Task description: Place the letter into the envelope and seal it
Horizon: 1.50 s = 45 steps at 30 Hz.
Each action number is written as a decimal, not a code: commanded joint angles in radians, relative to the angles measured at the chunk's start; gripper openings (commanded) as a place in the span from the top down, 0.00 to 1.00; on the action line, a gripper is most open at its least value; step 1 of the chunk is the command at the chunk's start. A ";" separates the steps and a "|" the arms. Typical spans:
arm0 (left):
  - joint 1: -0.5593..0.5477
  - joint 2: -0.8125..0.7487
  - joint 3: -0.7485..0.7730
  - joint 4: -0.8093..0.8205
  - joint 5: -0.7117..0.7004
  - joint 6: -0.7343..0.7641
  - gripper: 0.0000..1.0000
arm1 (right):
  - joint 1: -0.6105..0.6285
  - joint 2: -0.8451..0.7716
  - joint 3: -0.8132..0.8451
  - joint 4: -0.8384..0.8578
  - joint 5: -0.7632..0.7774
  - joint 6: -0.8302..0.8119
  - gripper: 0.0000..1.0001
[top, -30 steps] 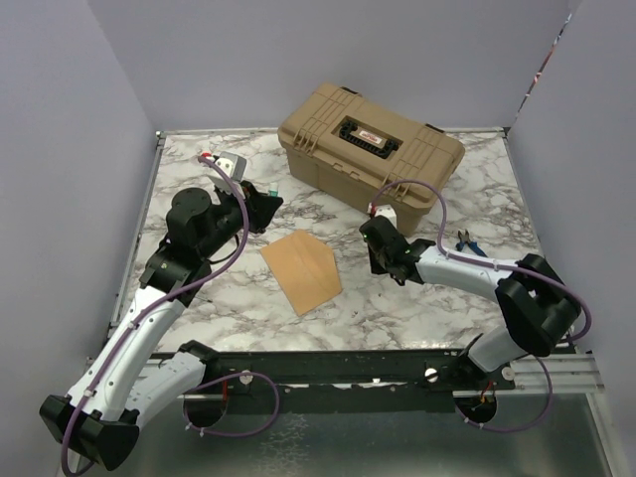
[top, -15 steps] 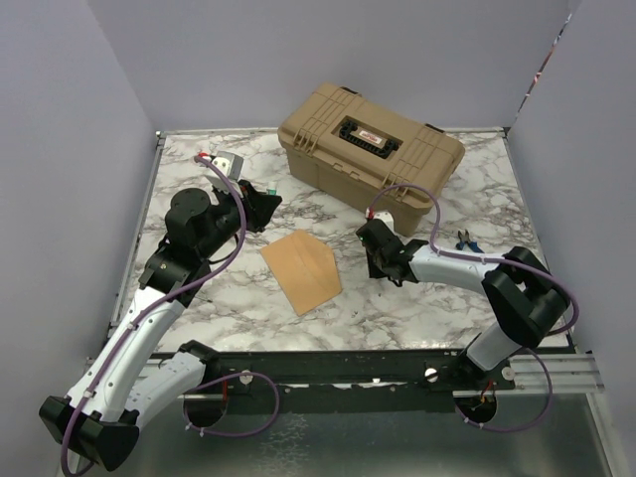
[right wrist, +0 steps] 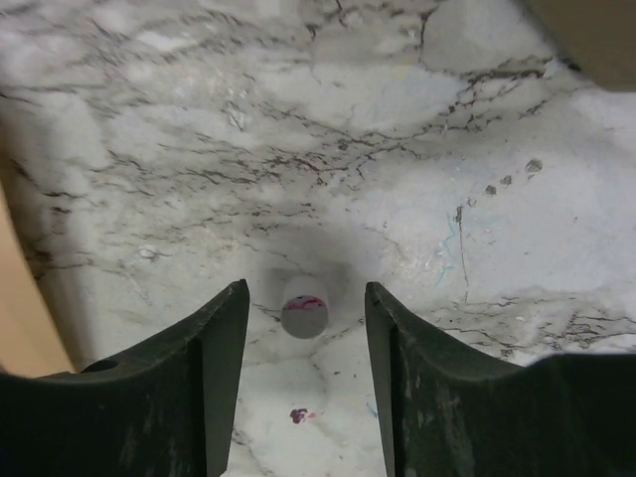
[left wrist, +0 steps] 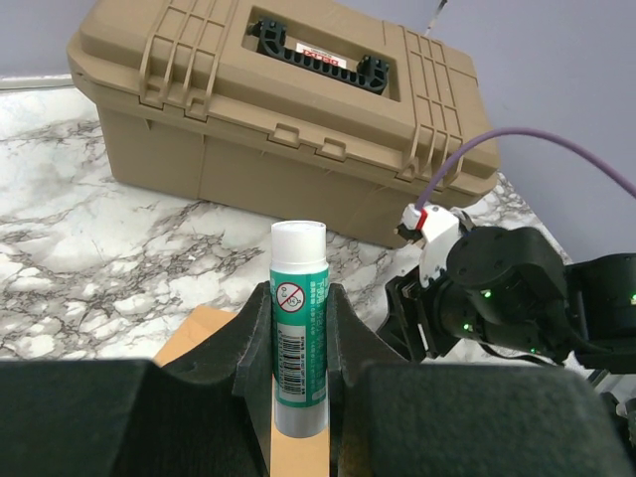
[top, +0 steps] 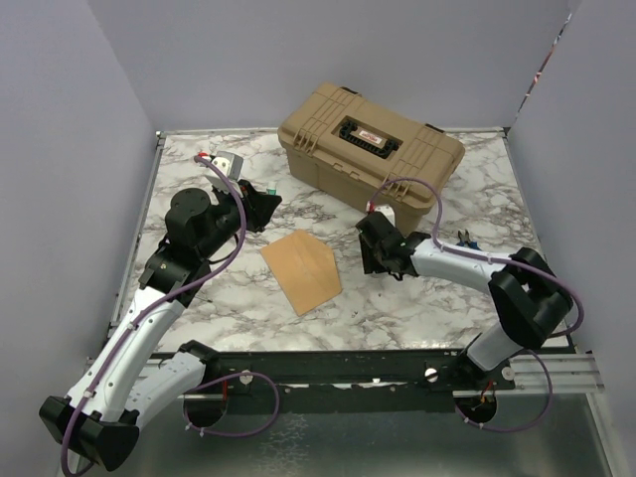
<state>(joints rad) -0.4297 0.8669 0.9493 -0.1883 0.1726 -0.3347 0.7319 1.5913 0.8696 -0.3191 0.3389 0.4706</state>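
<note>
One envelope (top: pixel 301 270) lies between left and right jaws, touching neither.

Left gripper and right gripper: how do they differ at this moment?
The left gripper's jaws are shut on a green-labelled glue stick, held upright. The right gripper's jaws stand open, clear of a small white cap standing on the marble table between them. The left gripper is on the envelope's left side, the right gripper on its right. Both have black jaws.
</note>
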 commanded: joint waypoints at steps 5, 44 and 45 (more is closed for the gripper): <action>-0.003 -0.002 0.016 0.049 0.009 -0.071 0.97 | -0.001 -0.196 0.182 -0.099 -0.052 -0.037 0.44; -0.003 0.043 -0.103 0.616 0.033 -0.608 1.00 | 0.020 -0.052 0.532 0.484 -0.962 0.270 0.61; -0.003 0.043 -0.103 0.616 0.032 -0.606 1.00 | 0.021 -0.051 0.531 0.487 -0.963 0.271 0.61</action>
<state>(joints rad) -0.4297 0.9188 0.8204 0.3882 0.1913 -0.9596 0.7444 1.5288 1.3800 0.1871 -0.5804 0.7338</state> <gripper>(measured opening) 0.191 0.389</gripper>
